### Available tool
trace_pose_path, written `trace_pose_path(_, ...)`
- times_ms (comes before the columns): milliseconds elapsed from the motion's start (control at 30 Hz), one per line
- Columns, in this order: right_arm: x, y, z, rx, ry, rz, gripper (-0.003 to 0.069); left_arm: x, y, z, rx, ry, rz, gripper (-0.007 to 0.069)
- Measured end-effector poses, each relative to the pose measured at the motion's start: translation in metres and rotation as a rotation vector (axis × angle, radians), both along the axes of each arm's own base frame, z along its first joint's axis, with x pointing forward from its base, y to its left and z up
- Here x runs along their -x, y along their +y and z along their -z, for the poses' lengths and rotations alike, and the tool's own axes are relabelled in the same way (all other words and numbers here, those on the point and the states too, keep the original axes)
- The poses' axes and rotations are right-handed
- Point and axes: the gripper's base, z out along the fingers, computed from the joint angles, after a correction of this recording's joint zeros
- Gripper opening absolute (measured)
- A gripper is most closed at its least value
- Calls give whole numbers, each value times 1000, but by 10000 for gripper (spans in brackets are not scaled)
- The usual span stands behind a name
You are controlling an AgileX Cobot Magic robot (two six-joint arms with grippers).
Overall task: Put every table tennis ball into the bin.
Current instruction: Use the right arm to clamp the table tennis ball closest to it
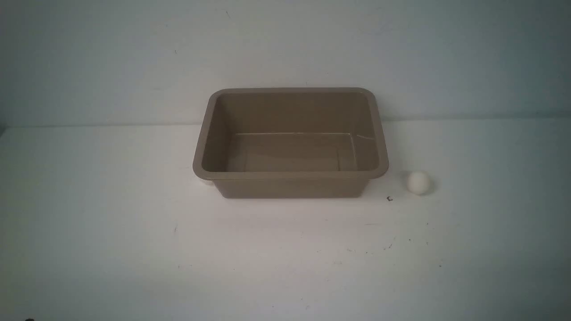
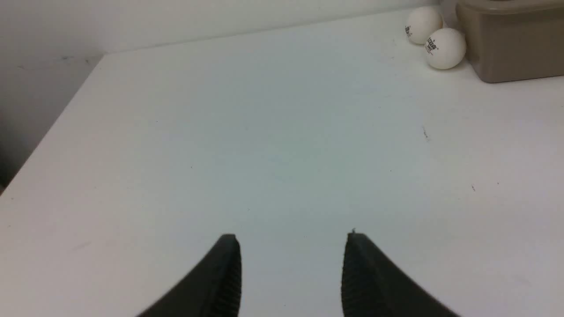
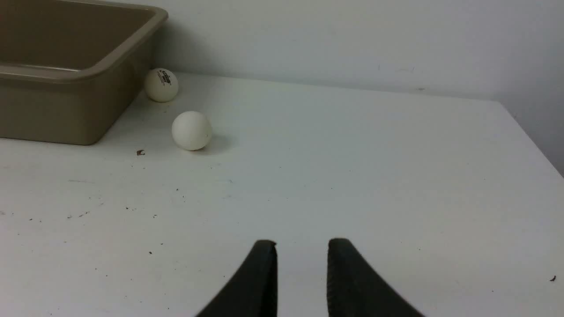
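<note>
**Front view.** The bin [image 1: 291, 174] stands mid-table on the white table [image 1: 111, 232], with its inner floor in full view. One table tennis ball [image 1: 418, 183] lies on the table at about 4 o'clock of the bin, near it but not touching.

**Left wrist view.** Two balls sit beside the bin's outer wall, the first printed ball [image 2: 445, 48] and the second printed ball [image 2: 424, 24]. They are close together, and each carries a small dark logo too small to read. The left gripper [image 2: 291, 237] is over bare table, well apart from them. Its ribbed black fingers [image 2: 222, 277] are partly open, with nothing between them.

**Right wrist view.** The logo ball [image 3: 161, 85] rests by the bin's corner, and its dark print is illegible. The unmarked ball [image 3: 191, 130] lies just beside it on open table. The right gripper [image 3: 302, 244] has its fingers drawn in to a narrow slit. It pinches nothing and is well apart from both balls.
</note>
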Motion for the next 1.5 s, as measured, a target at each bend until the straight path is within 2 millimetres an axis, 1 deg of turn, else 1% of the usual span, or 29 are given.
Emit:
trace_pose_path(1067,0,0,0,0,0,0,159,0,0,0,-1,0,0,289)
trace_pose_path(1367,0,0,0,24,0,-5,159,0,0,0,-1,0,0,289)
trace_pose_path(1500,0,2,-5,-52,-37,-8,159,0,0,0,-1,0,0,289)
